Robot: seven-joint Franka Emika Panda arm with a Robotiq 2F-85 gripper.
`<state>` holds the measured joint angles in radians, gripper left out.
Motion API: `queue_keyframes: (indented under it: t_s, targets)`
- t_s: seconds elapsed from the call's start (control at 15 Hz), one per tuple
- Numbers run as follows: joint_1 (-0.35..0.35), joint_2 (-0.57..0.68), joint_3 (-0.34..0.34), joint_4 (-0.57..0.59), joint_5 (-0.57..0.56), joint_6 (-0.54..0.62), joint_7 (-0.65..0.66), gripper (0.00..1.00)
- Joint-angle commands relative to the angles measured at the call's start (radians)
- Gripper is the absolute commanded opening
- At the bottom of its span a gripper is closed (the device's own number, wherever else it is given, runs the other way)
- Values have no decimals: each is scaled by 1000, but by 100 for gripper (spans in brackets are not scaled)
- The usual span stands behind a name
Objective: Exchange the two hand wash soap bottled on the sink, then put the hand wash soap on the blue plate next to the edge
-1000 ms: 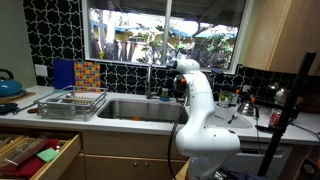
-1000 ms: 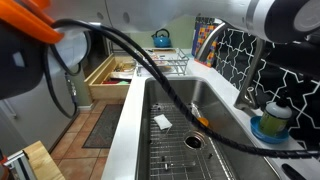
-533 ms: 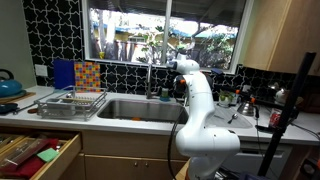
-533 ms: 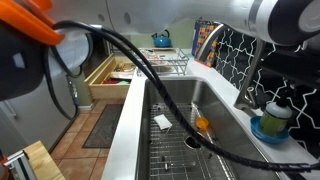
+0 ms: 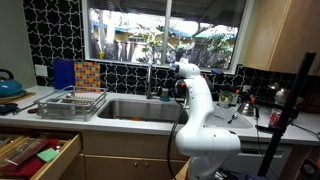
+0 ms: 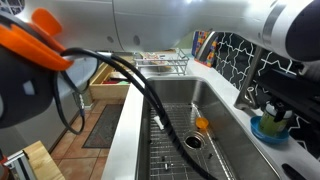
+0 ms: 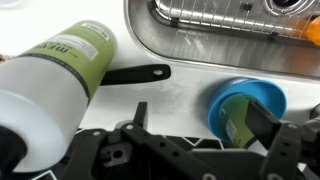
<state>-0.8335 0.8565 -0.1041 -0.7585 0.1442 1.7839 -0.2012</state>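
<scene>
In the wrist view my gripper (image 7: 200,125) is open over the pale counter behind the sink (image 7: 200,35). The small blue plate (image 7: 262,92) sits by my right finger (image 7: 268,125), and a green-labelled soap bottle (image 7: 236,120) stands on it, partly hidden by that finger. A larger white soap bottle with a green label (image 7: 60,80) fills the left of that view, outside my left finger (image 7: 140,115). In an exterior view the gripper (image 6: 285,95) hangs over the bottle (image 6: 275,114) on the blue plate (image 6: 268,130). Nothing is held.
A tall tap (image 5: 150,75) rises behind the sink (image 5: 135,108). A wire dish rack (image 5: 70,100) and blue kettle (image 5: 8,86) stand along the counter, above an open drawer (image 5: 35,150). An orange object (image 6: 202,125) lies on the basin grid. Black cables (image 6: 150,100) cross the foreground.
The arm has shifted slightly toward the bottle on the blue plate, and the cables have swung across the exterior view. The jaws stay open.
</scene>
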Motion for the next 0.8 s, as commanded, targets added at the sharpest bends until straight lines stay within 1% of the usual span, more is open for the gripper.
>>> queue_keyframes:
  t_s: [0.0, 0.2, 0.33, 0.4, 0.73]
  targets:
    - [-30, 76, 29, 72, 63, -1, 36, 100]
    - [-31, 100, 40, 88, 99, -12, 74, 100]
    - [-30, 121, 51, 98, 118, 36, 80, 100]
    - [-24, 132, 48, 104, 119, 60, 101, 100]
    - [-16, 159, 52, 110, 127, 65, 227, 100]
